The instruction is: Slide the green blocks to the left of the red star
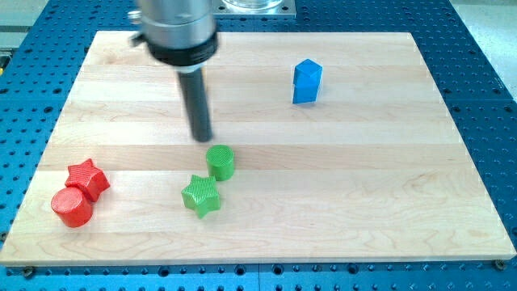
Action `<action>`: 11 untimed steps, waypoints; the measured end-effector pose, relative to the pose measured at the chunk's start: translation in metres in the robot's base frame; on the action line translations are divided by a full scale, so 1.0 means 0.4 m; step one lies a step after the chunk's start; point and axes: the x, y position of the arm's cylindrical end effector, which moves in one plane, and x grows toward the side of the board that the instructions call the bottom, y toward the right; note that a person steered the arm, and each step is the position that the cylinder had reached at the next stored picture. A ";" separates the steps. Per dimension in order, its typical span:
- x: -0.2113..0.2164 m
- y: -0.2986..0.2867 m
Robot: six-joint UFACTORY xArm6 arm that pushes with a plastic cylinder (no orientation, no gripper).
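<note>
Here, on a wooden board (339, 202), my tip (202, 137) is moving just above the green cylinder (220, 162), at its upper-left; there are no jaws, only a rod. The green star (201, 196) touches the cylinder above it; the red star (87, 179) and red cylinder (72, 207) sit touching at the view's left; a blue block (306, 82) stands well apart. Likely best: circle to the greens' right side; push leftward slowly, passing clear of the reds.

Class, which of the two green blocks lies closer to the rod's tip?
The green cylinder: it sits just below my tip, while the green star lies farther toward the view's bottom.
</note>
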 end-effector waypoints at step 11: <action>0.285 -0.024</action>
